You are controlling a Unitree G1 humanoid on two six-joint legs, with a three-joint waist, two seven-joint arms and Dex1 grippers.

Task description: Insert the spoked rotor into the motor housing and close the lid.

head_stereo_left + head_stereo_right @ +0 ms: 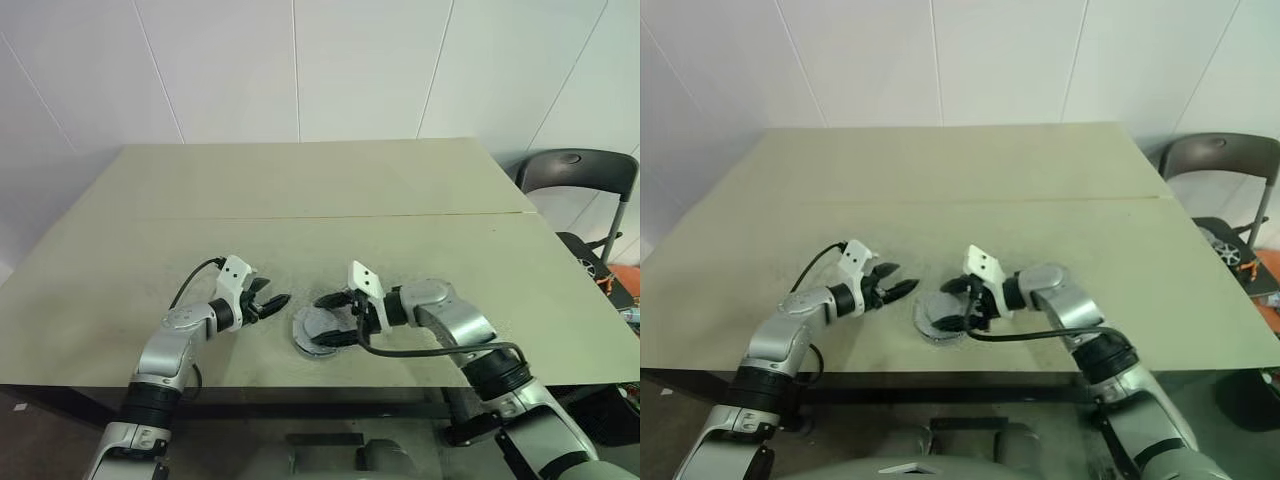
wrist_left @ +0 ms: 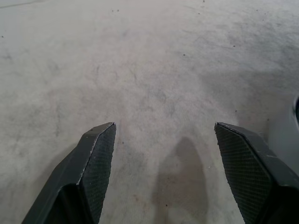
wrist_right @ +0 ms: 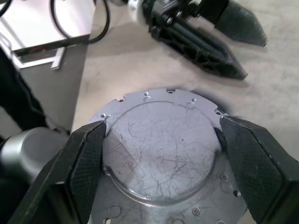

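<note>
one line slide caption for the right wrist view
Right gripper at a scratched round grey metal disc just above the housing, left gripper nearby.

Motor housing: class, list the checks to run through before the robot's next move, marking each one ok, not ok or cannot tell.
1. Motor housing lies flat on the table: ok.
2. Right hand is at the lid, one finger on either side of it: ok.
3. Its pads touch the lid: cannot tell.
4. Left hand is open and empty: ok.
5. Left hand is apart from the housing: ok.
6. Spoked rotor is seated inside: cannot tell, as a closed grey face is on top.
</note>
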